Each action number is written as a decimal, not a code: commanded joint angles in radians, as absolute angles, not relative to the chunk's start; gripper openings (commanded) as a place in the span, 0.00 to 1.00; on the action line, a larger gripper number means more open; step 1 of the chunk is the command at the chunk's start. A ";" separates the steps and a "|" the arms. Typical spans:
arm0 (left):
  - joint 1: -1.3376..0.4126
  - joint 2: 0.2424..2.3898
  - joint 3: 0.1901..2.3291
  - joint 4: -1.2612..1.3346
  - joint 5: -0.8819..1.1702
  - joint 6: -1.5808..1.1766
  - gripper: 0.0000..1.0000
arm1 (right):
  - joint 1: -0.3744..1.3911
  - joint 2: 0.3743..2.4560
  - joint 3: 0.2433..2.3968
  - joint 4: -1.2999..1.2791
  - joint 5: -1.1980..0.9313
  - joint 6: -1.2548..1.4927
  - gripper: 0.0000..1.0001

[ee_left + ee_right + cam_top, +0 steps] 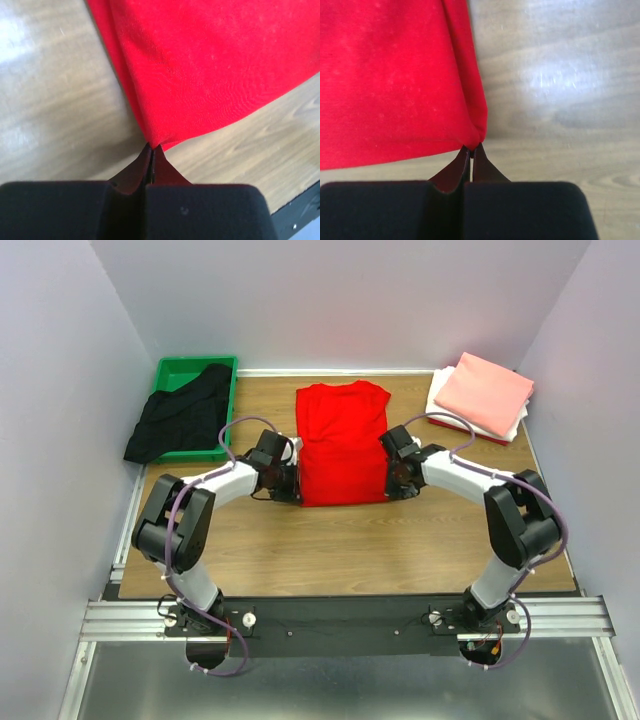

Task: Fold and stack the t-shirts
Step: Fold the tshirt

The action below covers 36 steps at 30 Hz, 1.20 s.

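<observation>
Left gripper [151, 150]: jaws pressed together, pinching the near-left hem corner of the red t-shirt [210, 65], whose cloth gathers into the tips.
Right gripper [471, 150]: jaws likewise closed, nipping the near-right hem corner of the red t-shirt.
Red t-shirt: flat on the wooden table [330, 550], collar away from the arms, apparently folded in at the sides to a narrow panel.
Step in hand (judged): raising the hem toward the collar. Lift both corners level, keep the hem taut between them, and lay it square on the shoulder line.
Risk (judged): each pinch sits at the very corner, so cloth may slip or only one layer may rise. Uneven heights would skew the fold.
Folded pile: salmon-pink t-shirt [485, 390] on a white t-shirt [440, 400], far right of the red t-shirt and well apart from it.
Black t-shirt [180, 420]: far left of the red t-shirt, unfolded, spilling over the green tray [195, 368].
Obstruction: none lies on the red t-shirt between hem and collar.
</observation>
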<state>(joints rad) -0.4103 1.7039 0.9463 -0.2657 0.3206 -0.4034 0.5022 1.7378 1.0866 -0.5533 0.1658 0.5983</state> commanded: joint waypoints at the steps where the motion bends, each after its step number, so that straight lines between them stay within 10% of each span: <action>1: -0.410 1.631 0.923 -0.368 0.285 -0.356 0.00 | 0.497 1.643 1.051 -0.650 0.153 0.571 0.00; 36: -0.417 0.994 0.929 -0.739 0.367 -0.555 0.00 | 0.736 1.210 1.268 -1.166 0.250 0.992 0.00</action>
<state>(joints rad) -0.4194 0.9905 0.8856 -0.7151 0.3748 -0.5274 0.7341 1.2079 1.2167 -1.1053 0.1150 0.9367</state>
